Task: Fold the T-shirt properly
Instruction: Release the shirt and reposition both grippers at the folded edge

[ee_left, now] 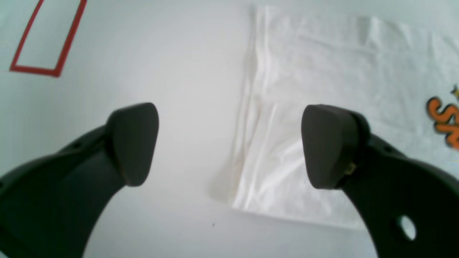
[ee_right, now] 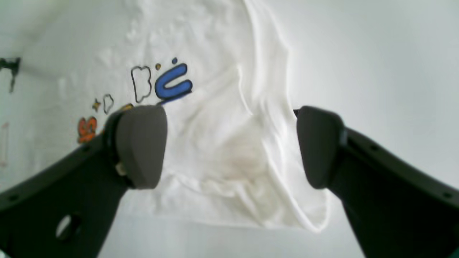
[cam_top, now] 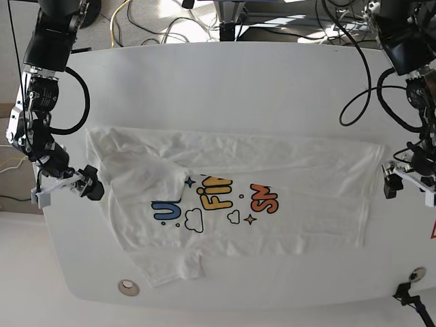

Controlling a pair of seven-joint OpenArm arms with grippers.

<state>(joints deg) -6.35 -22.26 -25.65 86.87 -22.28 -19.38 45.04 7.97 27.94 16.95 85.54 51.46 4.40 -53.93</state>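
Note:
The white T-shirt (cam_top: 231, 180) lies spread on the white table (cam_top: 245, 82) with one long side folded over and the coloured print (cam_top: 214, 201) facing up. In the left wrist view my left gripper (ee_left: 231, 143) hangs open just above the shirt's straight side edge (ee_left: 322, 64), holding nothing. My right gripper (ee_right: 229, 145) is likewise open and empty, over a rumpled sleeve end (ee_right: 222, 107) near the blue letter (ee_right: 174, 84). From the base camera the left gripper (cam_top: 394, 181) sits at the shirt's right end and the right gripper (cam_top: 88, 185) at its left end.
A red taped rectangle (ee_left: 46, 39) marks the table beyond the left gripper. A round metal grommet (cam_top: 126, 287) is set near the table's front left edge. Cables (cam_top: 157, 20) run behind the table, and a black clamp (cam_top: 409, 289) sits at the front right.

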